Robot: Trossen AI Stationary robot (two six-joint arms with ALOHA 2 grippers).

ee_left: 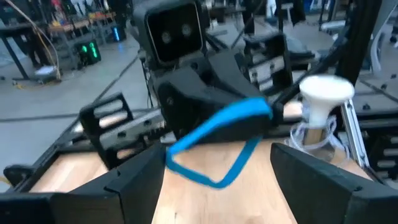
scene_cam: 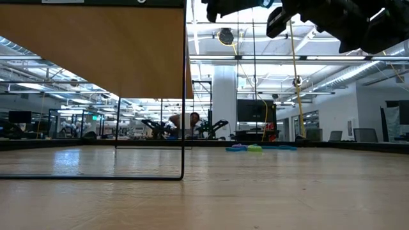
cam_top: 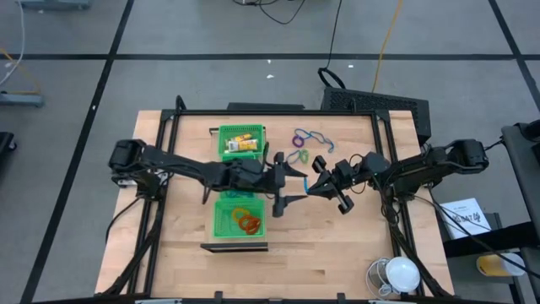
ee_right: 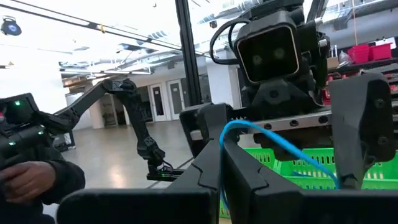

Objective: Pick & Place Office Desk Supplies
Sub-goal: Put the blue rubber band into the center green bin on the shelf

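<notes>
A blue loop (ee_left: 217, 143) hangs in the air between my two grippers, above the table beside the green tray (cam_top: 221, 181). My right gripper (ee_right: 222, 174) is shut on it. My left gripper (ee_left: 217, 186) faces it from the left, open wide, one finger on either side of the loop; whether they touch it I cannot tell. The tray's far compartment holds yellow pieces (cam_top: 242, 143) and its near one orange-red loops (cam_top: 246, 222). Purple, blue and green loops (cam_top: 305, 142) lie flat on the table farther back. My right gripper pinches the blue loop between its two fingers at one end of the band (ee_right: 222, 146), coming level from the table's right. The loop is lifted clear of the table and bows out from the fingertips toward my left gripper (cam_top: 291, 187).
A white domed object (cam_top: 396, 274) stands at the table's near right corner. A dark flat thing (cam_top: 234, 247) lies at the tray's near end. Bare wood shows along the near edge and the table's left. A person's hand (ee_right: 31, 177) shows in the room beyond.
</notes>
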